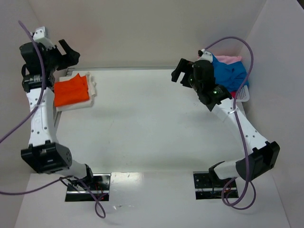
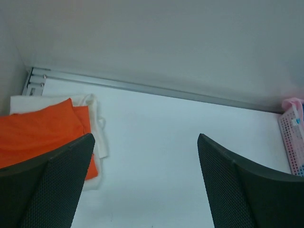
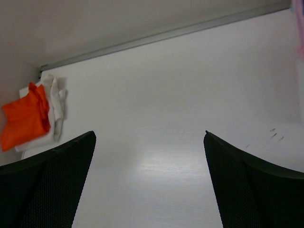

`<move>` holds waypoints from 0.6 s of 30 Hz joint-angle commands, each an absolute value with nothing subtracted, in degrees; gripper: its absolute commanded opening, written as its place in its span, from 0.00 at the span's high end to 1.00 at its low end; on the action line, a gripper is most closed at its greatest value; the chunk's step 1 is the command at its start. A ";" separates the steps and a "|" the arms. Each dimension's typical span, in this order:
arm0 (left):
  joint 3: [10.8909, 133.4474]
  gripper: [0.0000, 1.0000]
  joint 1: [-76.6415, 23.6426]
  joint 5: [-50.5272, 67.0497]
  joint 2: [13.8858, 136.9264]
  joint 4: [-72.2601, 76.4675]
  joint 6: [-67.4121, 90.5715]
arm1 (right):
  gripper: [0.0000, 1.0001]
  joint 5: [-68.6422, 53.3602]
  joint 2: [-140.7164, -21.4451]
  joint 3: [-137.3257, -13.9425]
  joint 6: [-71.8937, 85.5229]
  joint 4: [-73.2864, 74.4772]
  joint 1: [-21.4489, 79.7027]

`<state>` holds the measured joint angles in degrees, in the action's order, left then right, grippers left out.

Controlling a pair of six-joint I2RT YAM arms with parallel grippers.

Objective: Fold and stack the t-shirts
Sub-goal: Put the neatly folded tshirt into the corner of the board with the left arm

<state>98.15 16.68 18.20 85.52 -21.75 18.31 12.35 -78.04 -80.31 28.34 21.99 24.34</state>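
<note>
Two things could go wrong from here, I think. First, the blue t-shirt (image 1: pixel 231 75) and the pink t-shirt (image 1: pixel 231 59) are bunched up together in the white basket (image 1: pixel 243 94). A grab at one could drag the other out too, or tip the light basket. Second, the folded pile on the far left of the table (image 1: pixel 152 118) is soft. The orange t-shirt (image 1: pixel 71 91) lies on top of the cream-white t-shirt (image 1: pixel 93 81), and the left gripper (image 1: pixel 70 51) hangs in the air just behind that pile. If it drops or swings low, it could push the orange one crooked and spoil the fold.

The left gripper has its fingers wide apart, with nothing between them. The right gripper (image 1: pixel 179 71) is the same: fingers wide apart, holding nothing. It is up in the air near the basket, on the side toward the middle of the table.

There is one container, the basket, at the far right of the table by the wall. The blue t-shirt fills most of it and spills over the rim. The pink one peeks out behind the blue, toward the back wall. I cannot tell if anything else lies under them.
</note>
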 commanded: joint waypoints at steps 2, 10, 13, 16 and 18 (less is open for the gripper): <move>88.86 0.02 14.19 14.87 79.19 -29.74 14.11 | 0.00 23.27 -80.63 -86.71 22.18 25.08 21.14; 77.16 0.01 6.65 1.67 66.15 -35.07 14.59 | 0.00 26.42 -81.44 -80.46 20.92 27.51 10.76; 75.92 0.01 4.19 4.65 65.39 -34.54 15.77 | 0.00 25.49 -80.77 -76.30 20.92 26.90 6.78; 75.85 0.01 1.59 7.93 66.62 -32.76 16.90 | 0.00 21.47 -78.02 -73.69 21.62 26.89 3.41; 75.24 0.01 -0.61 9.16 68.10 -31.47 16.96 | 0.00 19.07 -75.80 -72.40 21.62 26.04 3.25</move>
<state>75.59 1.54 6.26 67.32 -34.64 15.60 22.28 -81.03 -73.39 21.98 27.08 3.75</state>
